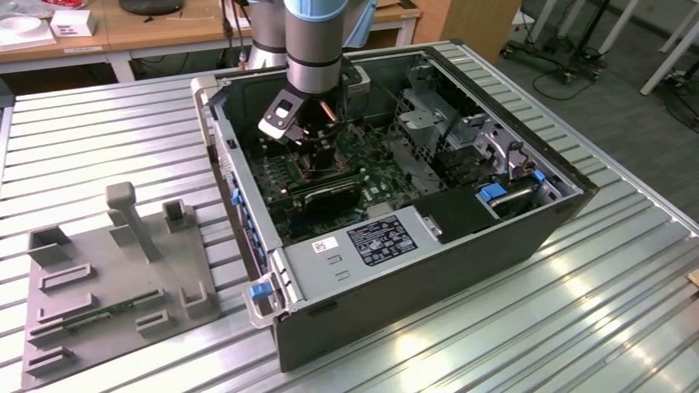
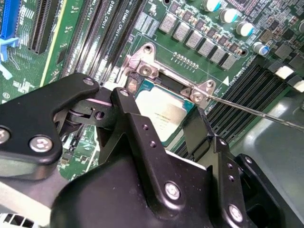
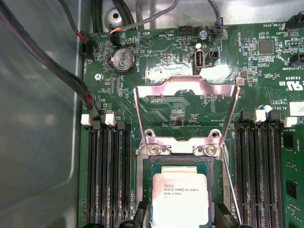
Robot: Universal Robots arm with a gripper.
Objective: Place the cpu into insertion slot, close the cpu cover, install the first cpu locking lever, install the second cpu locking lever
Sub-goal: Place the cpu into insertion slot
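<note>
Tool (image 2: 164,108) astride cpu (image 3: 180,197) | insertion slot (image 3: 214,183) filled | cpu cover (image 3: 185,88) open (flipped back)

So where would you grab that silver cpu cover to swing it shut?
The cpu cover stands open, hinged beside the cpu; its window leaves only thin rails. Probably best pinch the free crossbar opposite the hinge, coming from above.

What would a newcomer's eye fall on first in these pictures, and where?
The robot arm reaching into the open computer case on the ribbed metal table stands out first. In the first wrist view, the cpu lies in the insertion slot, with the cpu cover hinged open beside it.
</note>
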